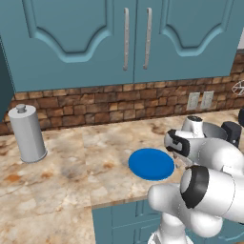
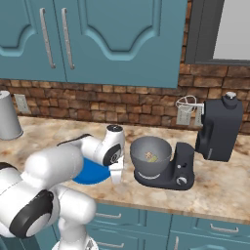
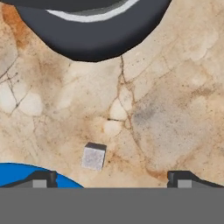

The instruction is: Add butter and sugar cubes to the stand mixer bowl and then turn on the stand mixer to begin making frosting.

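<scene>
The stand mixer bowl (image 2: 150, 157) sits on the flat base of the stand mixer (image 2: 205, 141), whose head is tilted back; inside the bowl lies something small and yellowish-tan, probably the butter (image 2: 152, 157), though it is too small in the right base view to be sure; so the butter step looks done. One small pale sugar cube (image 3: 93, 157) lies on the bare desk (image 3: 175, 87), between the blue plate (image 3: 26, 174) and the dark foot of the mixer at the top of the hand view; it is not yet in the bowl, so the sugar step is at least partly left, and I judge this cube to be the next thing to fetch. The pincer (image 3: 112, 178) hangs over it with its jaws spread wide and nothing between them; the cube sits a little toward the plate side of the gap. Turning the white-ringed knob (image 2: 181, 180) on the mixer's column remains to be done.

The desk is mottled tan and cream stone with dark veins; behind it runs a brown brick backsplash with pale outlets (image 1: 199, 100), under teal cabinets (image 1: 124, 38) with metal handles; a tall grey canister (image 1: 27, 134) stands well apart at the far left.
</scene>
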### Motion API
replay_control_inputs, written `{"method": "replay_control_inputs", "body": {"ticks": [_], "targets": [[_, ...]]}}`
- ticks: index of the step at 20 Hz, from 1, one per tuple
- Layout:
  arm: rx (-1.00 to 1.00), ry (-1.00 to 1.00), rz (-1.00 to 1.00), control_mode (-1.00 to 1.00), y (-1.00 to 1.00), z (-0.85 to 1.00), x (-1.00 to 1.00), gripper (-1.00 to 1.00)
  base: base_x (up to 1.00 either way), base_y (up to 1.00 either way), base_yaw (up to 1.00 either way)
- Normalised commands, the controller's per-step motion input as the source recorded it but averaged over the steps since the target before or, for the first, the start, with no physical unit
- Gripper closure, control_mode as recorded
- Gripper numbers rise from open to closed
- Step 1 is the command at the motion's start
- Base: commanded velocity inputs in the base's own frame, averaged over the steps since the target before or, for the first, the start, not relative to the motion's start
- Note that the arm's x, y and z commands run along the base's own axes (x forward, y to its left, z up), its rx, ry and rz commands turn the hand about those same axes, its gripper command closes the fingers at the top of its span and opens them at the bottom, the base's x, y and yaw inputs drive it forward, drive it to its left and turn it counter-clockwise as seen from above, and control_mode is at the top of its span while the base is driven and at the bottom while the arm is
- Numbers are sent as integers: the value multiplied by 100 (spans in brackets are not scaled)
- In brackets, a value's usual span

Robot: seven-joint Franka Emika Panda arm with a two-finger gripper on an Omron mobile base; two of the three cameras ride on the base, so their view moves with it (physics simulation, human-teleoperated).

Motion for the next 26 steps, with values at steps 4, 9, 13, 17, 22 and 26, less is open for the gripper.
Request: {"method": "replay_control_inputs", "body": {"ticks": [4,9,13,17,22,26], "targets": [[0,0,0,-100,0,-22,0,-100,0,0,0],[0,0,0,-100,0,-17,3,-100,0,0,0],[1,0,0,-100,0,-9,8,-100,0,0,0],[1,0,0,-100,0,-8,12,-100,0,0,0],[1,0,0,-100,0,-4,4,-100,0,0,0],[1,0,0,-100,-1,0,0,-100,0,0,0]]}}
